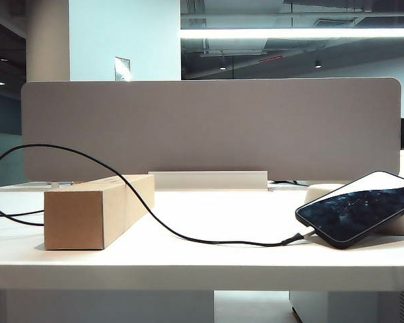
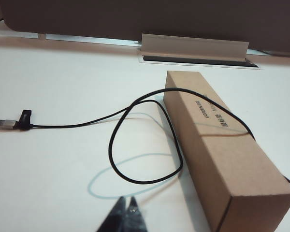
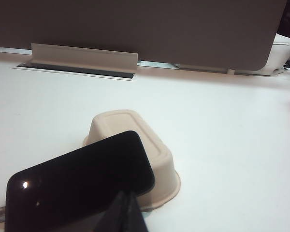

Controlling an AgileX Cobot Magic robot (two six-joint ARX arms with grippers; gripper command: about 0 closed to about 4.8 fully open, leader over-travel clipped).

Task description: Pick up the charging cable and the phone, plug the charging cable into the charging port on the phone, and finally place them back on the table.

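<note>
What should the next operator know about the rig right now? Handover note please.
Left gripper: shut, empty, low over the white table short of the brown cardboard box.
Right gripper: shut, empty, just short of the black smartphone.
The phone leans tilted on the upturned pale tray.
The thin black charging cable drapes over the box and reaches the phone's bottom edge; it looks plugged in.
Left: apparently nothing; confirm the plug is seated.

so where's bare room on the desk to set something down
Free: white table between brown cardboard box and black phone, behind the thin black cable. Crowded: the right, phone leaning on pale tray. Left gripper and right gripper are shut.
</note>
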